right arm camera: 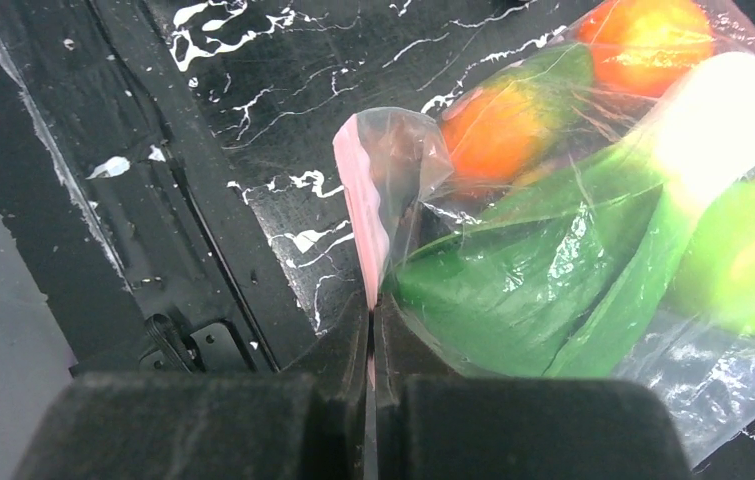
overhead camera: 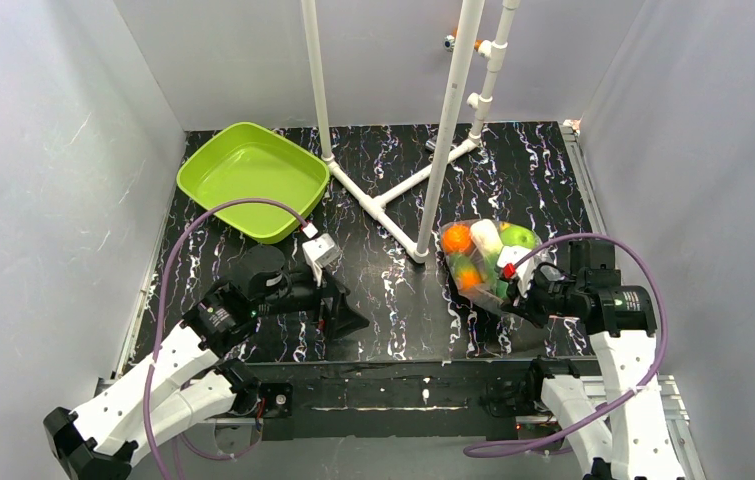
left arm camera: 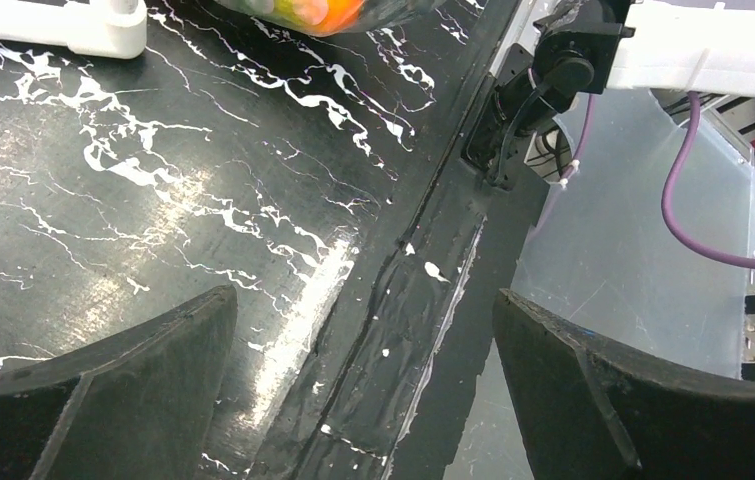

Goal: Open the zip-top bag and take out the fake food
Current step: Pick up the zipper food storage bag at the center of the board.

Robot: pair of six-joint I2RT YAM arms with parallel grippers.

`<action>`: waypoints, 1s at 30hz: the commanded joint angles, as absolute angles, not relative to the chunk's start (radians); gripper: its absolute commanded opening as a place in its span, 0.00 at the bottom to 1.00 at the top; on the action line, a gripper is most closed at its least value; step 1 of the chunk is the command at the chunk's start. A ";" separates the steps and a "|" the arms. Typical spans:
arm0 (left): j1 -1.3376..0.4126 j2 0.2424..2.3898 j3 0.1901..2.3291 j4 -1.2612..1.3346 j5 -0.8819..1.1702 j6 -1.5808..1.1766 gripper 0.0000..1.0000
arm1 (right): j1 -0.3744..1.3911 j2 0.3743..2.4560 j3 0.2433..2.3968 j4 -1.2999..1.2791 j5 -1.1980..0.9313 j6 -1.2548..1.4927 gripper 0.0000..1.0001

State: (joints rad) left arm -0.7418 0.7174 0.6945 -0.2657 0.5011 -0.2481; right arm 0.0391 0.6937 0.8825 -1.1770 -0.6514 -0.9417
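desk (overhead camera: 393,300), contents by position:
- tray (overhead camera: 253,175): far left corner.
- pipe stand (overhead camera: 383,205): far centre, right of tray.
- zip-top bag (overhead camera: 473,278): right side, on desk, before the stand's foot.
- fake food (overhead camera: 458,238): inside bag.
- right end effector (right arm camera: 371,320): at the bag's near edge, gripping it.
- left end effector (left arm camera: 363,295): near left, well apart from bag.

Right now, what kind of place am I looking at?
Probably a robot test cell: plain white walls box in a black marbled table, a white pipe frame stands on it, and two robot arms sit at its near edge.
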 commanded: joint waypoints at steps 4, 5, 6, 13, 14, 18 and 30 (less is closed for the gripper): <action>-0.779 0.704 0.697 -0.220 0.475 -0.218 0.99 | 0.034 0.703 0.975 -1.250 -0.743 -0.997 0.01; -0.783 0.702 0.698 -0.216 0.476 -0.218 1.00 | 0.034 0.705 0.980 -1.256 -0.741 -1.002 0.01; -0.788 0.703 0.696 -0.215 0.475 -0.217 1.00 | 0.034 0.706 0.984 -1.260 -0.739 -1.004 0.01; -0.818 0.695 0.696 -0.186 0.474 -0.208 0.99 | 0.031 0.710 1.005 -1.305 -0.769 -1.030 0.01; -0.823 0.694 0.695 -0.178 0.479 -0.205 0.99 | 0.031 0.709 1.003 -1.306 -0.775 -1.033 0.01; -0.849 0.691 0.681 -0.130 0.492 -0.201 0.99 | 0.032 0.709 0.994 -1.319 -0.802 -1.049 0.01; -0.981 0.734 0.670 -0.030 0.425 -0.161 1.00 | 0.035 0.733 0.970 -1.345 -0.868 -1.089 0.01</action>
State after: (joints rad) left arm -0.9386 0.7193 0.6796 -0.0895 0.4637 -0.1967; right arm 0.0338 0.7261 0.9592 -1.3350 -0.7853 -1.0592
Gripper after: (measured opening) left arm 0.995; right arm 0.031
